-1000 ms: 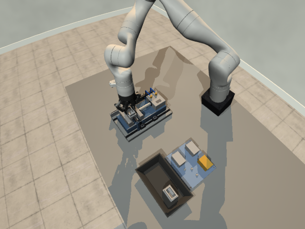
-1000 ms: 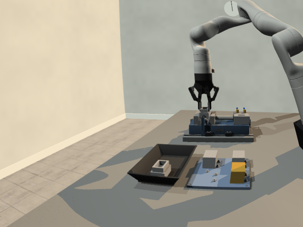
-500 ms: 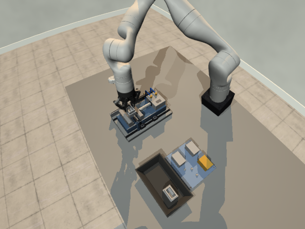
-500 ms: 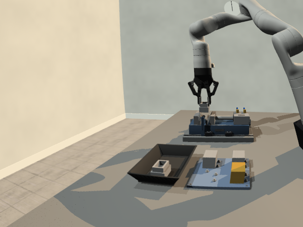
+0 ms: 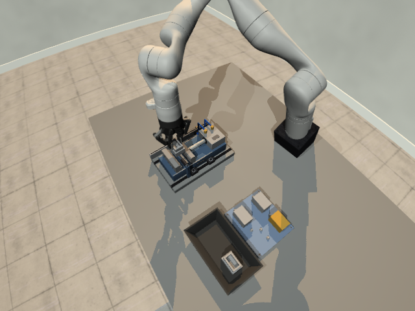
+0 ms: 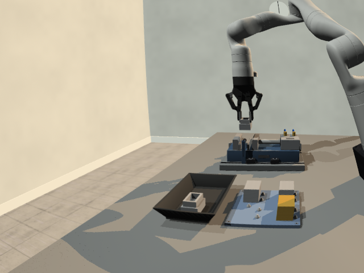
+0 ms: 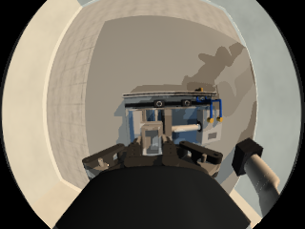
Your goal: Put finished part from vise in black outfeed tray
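My gripper [image 6: 245, 118] is shut on the finished part [image 6: 245, 124], a small grey block with a pocket on top, and holds it in the air a little above the blue vise [image 6: 263, 152]. The same part shows between the fingers in the top view [image 5: 177, 147] and in the wrist view [image 7: 152, 137], with the vise [image 7: 172, 117] below it. The vise jaws [image 5: 181, 159] stand apart with nothing between them. The black outfeed tray lies in front of the vise, with one finished part [image 6: 194, 201] in its near end [image 5: 231, 264].
A light blue plate [image 6: 264, 207] right of the tray carries two grey blocks [image 6: 252, 190] and an orange block [image 6: 285, 207], plus small pegs. The arm's black base [image 5: 296, 137] stands at the table's far right. The vise has a screw and blue-yellow fittings [image 5: 205, 126].
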`<state>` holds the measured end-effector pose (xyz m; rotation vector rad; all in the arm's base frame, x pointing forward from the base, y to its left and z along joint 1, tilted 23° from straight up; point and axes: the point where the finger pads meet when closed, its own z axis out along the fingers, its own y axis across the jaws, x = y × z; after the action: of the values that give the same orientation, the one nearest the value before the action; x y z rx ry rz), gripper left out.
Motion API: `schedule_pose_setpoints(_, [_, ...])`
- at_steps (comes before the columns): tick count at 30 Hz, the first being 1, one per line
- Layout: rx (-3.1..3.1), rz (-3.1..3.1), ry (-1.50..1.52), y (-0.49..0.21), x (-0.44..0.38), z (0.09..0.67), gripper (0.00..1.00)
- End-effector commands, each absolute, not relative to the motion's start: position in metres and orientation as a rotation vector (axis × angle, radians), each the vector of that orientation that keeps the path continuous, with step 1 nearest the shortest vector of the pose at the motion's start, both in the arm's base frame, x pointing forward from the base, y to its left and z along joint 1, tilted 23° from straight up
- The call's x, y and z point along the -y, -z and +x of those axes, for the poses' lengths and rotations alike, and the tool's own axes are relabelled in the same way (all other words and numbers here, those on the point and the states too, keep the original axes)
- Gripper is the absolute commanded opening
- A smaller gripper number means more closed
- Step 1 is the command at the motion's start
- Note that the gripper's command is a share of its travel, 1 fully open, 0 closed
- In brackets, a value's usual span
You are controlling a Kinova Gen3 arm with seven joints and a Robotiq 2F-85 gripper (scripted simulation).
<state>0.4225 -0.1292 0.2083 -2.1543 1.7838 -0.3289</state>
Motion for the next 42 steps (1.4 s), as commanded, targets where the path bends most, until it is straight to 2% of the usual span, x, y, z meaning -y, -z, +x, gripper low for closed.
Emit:
schedule_pose_setpoints(1, [-1.787, -2.152, 0.333, -0.209, 0.131, 0.422, 0.00])
schedule_pose_setpoints(22, [-1.787, -2.152, 0.332, -0.211, 0.121, 0.423, 0.00])
schedule_pose_setpoints(42, [-1.793, -2.147, 0.331, -0.219, 0.054, 0.423, 0.00])
